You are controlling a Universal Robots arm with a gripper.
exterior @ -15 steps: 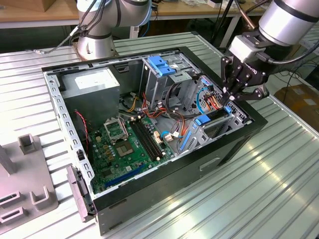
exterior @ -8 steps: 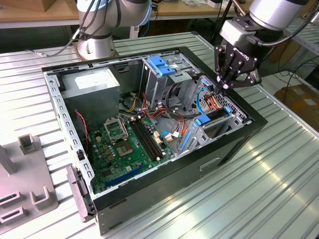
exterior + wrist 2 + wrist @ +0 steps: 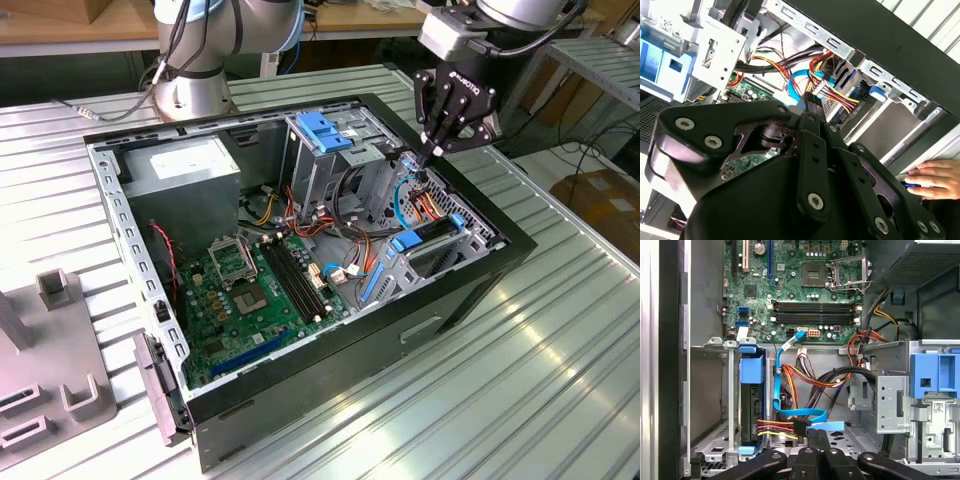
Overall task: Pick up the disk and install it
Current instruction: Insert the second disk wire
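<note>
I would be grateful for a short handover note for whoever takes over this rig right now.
Gripper: fingers shut, tips down inside the case at the black connector with coloured wires, beside the disk.
Disk: not held; stands on edge in the metal bay, blue rails at its ends.
Done: disk picked up and slotted into the bay.
Left: cannot tell whether it is fully seated or cabled.
Note: a person's hand is in view beyond the case.
</note>
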